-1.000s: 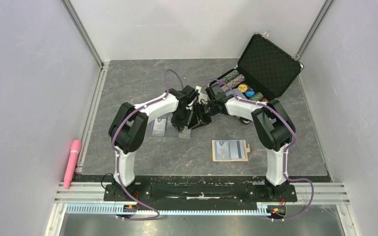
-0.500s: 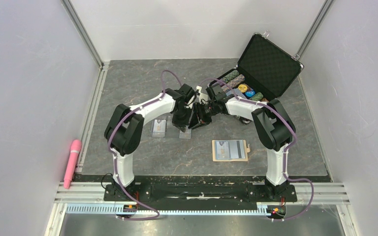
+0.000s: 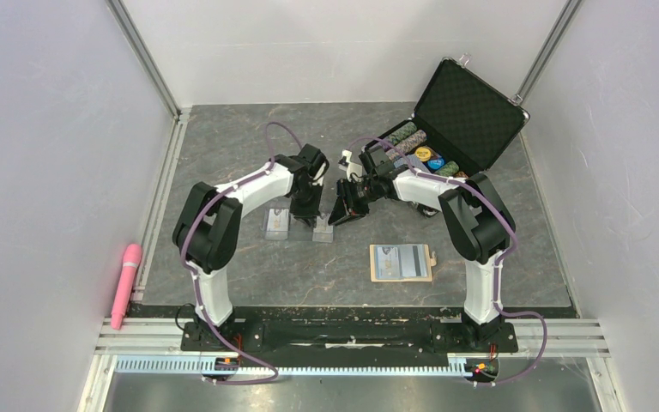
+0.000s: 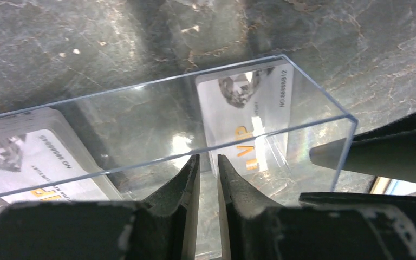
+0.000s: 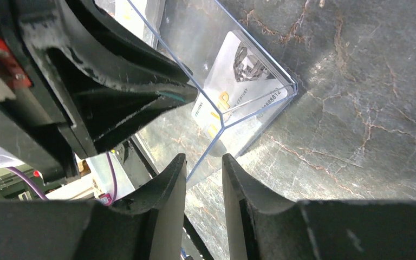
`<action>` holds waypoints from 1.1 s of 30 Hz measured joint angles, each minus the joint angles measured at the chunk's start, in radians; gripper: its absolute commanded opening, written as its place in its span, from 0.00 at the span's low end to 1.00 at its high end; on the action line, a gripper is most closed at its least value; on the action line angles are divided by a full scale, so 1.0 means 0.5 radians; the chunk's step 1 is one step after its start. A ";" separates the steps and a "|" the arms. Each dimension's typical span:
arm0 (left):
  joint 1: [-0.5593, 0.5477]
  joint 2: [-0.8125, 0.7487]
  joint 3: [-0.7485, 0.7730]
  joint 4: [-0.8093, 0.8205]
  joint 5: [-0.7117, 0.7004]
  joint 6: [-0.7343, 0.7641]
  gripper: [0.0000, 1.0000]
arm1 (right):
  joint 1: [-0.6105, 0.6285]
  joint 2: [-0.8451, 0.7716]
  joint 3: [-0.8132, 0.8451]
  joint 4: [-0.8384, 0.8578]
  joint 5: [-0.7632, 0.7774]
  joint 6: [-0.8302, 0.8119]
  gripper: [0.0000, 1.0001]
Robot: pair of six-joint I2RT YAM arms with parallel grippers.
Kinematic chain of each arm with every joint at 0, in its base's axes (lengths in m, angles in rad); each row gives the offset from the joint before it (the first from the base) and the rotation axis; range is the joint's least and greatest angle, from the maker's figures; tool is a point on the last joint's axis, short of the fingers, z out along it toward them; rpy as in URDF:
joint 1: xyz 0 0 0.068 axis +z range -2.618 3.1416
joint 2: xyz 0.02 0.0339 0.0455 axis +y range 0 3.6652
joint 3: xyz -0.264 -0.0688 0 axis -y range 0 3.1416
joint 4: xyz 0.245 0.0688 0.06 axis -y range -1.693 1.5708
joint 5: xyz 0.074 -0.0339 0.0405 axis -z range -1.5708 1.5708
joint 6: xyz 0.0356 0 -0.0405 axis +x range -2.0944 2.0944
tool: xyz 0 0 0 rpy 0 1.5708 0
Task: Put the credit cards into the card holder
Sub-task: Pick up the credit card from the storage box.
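Credit cards lie on the table in a clear plastic case: one pale card with an orange VIP mark (image 4: 246, 116) (image 5: 233, 89) and a stack at the left (image 4: 27, 162). From above they show as two pale patches (image 3: 277, 221) (image 3: 323, 229). My left gripper (image 4: 208, 161) (image 3: 309, 209) hangs just over the case's near wall, its jaws a narrow gap apart with nothing between them. My right gripper (image 5: 204, 162) (image 3: 341, 213) is slightly open, with the case's corner edge (image 5: 216, 135) running into its gap. The tan card holder (image 3: 401, 262) lies open, blue lining up, apart from both grippers.
An open black poker-chip case (image 3: 446, 129) stands at the back right, behind the right arm. A pink cylinder (image 3: 125, 283) lies on the left rail. Grey walls close in the table on both sides and at the back.
My left gripper has moved slightly left, away from the right gripper, and still sits over the cards. The right gripper has barely moved.
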State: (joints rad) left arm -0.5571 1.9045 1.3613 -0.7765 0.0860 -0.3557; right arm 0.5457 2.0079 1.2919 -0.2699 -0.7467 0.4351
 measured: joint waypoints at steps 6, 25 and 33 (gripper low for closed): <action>0.022 0.014 -0.007 0.007 0.001 0.000 0.20 | 0.000 0.000 0.000 0.000 0.000 0.000 0.30; 0.024 0.062 -0.024 0.037 0.079 0.001 0.02 | 0.000 0.002 0.000 0.000 -0.002 0.001 0.30; 0.016 0.056 -0.020 0.031 0.058 0.001 0.02 | -0.004 0.006 0.000 0.000 -0.011 0.002 0.30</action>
State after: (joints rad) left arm -0.5491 1.9324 1.3514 -0.7612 0.1150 -0.3553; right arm 0.5438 2.0109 1.2919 -0.2699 -0.7525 0.4358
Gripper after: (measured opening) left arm 0.029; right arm 0.309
